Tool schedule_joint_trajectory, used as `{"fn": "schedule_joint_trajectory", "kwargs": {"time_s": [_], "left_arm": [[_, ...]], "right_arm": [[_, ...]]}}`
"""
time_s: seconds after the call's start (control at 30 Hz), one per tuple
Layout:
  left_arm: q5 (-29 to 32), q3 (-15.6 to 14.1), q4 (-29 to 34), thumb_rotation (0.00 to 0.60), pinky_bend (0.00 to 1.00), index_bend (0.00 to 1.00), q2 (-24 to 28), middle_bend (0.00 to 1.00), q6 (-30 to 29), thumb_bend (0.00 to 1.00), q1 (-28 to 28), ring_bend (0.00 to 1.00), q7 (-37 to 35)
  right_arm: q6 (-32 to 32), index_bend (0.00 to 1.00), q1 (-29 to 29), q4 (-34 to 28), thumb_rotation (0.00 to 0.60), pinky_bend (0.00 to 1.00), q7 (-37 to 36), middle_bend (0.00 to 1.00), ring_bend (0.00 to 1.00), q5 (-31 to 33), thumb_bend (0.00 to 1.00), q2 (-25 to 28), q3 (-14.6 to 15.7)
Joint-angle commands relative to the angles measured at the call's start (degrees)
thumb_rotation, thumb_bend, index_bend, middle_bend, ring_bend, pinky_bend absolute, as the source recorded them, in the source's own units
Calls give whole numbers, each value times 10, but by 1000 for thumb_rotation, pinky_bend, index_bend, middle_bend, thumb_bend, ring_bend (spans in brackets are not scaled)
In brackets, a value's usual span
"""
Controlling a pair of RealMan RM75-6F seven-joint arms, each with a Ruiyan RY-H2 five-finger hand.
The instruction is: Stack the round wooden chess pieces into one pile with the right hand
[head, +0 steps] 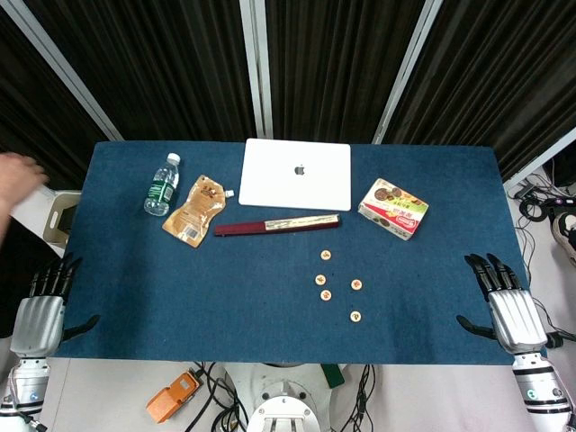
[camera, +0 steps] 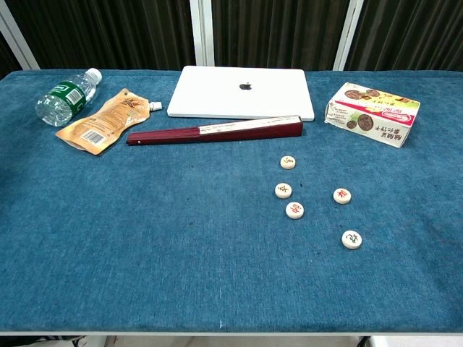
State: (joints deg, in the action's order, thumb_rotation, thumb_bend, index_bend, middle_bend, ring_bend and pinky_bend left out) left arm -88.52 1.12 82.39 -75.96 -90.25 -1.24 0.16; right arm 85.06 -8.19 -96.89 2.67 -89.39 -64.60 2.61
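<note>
A blue-clothed surface (head: 180, 297) stands before black curtains (head: 162, 63). Five chess pieces (camera: 294, 210) lie scattered, unstacked, right of centre, below a closed fan (camera: 217, 131). Both the left hand (head: 40, 310) and the right hand (head: 508, 306) hover above the near corners, fingers spread, empty. At the left edge a blurred human hand (head: 18, 175) is cut off.

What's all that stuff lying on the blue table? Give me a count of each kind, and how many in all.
Round wooden chess pieces: 5
Clear plastic water bottle: 1
Orange drink pouch: 1
White closed laptop: 1
Dark red folded fan: 1
Cookie box: 1
Total: 10
</note>
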Motion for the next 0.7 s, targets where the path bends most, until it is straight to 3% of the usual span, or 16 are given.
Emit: {"fn": "schedule_joint_trajectory", "kwargs": {"time_s": [0.03,0.17,0.33,0.5,0.7], "left_arm": [[0,0,0,600,0,86,0,11,2,51,-1,0,1],[-1,-2,-1,600,0,86,-2,11,1,51,0,0,2],[-2,-2,-3,600,0,86,-9,11,-1,50,1,0,-1],[-1,-3,-13,600,0,86,-15,11,0,51,2,0,-9],[6,-4,-27,600,0,86,-17,11,1,50,7,0,-19]], "right_arm": [[-26,145,-14,-9,600,160,3,147,65,-18,244,-2,4],[-69,215,-37,-15,600,159,14,144,65,-46,245,-9,15],[-155,319,-86,-27,600,155,87,100,45,-71,253,-47,16],[-231,397,-125,-17,600,154,161,95,43,-42,290,-102,-3],[-269,432,-148,11,600,154,210,96,44,-13,361,-158,-16]]}}
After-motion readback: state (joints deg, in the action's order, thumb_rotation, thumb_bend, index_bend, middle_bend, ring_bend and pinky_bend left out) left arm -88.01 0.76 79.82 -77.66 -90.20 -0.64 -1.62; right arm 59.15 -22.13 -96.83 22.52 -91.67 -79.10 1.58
